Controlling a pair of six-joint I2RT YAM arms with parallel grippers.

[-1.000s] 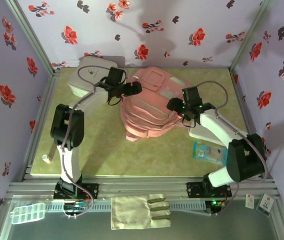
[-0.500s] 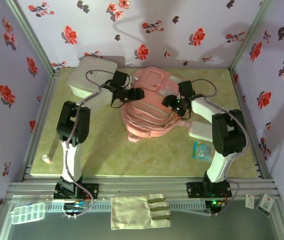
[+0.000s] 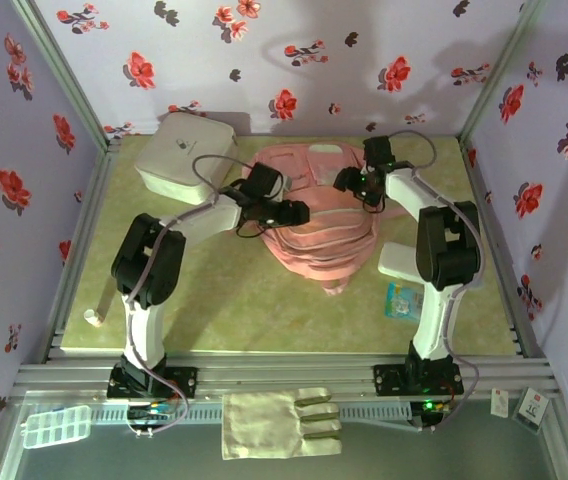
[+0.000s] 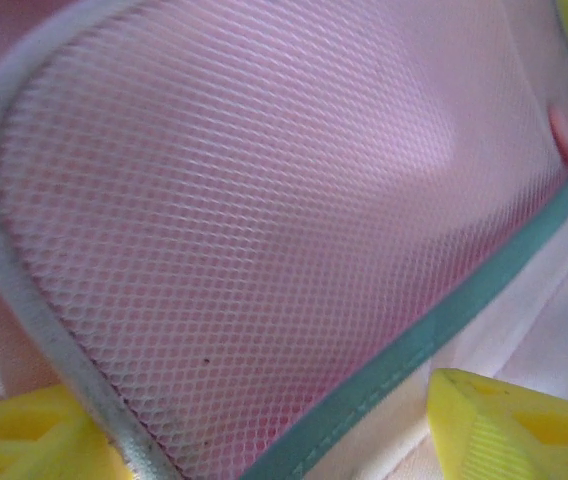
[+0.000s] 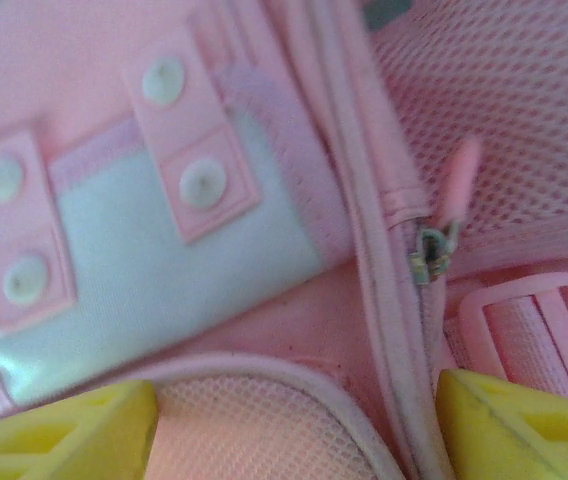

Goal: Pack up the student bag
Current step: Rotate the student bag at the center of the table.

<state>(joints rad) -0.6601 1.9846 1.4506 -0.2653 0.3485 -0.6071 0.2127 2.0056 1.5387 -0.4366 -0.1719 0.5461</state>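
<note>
Grippers both gape wide on the student bag (image 3: 316, 240), holding nothing: left gripper (image 3: 302, 213) mid-frame, right gripper (image 3: 345, 181) higher. Bag's lower end has swung right.

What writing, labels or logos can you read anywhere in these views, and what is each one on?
Nothing is legible in these pictures.
white box: small dark mark on its lid, too small to read.
blue packet: printing on it, blurred.
tags off the table's near right corner: one bears a red mark, too small to read.
student bag: no lettering on the parts that show.
</note>
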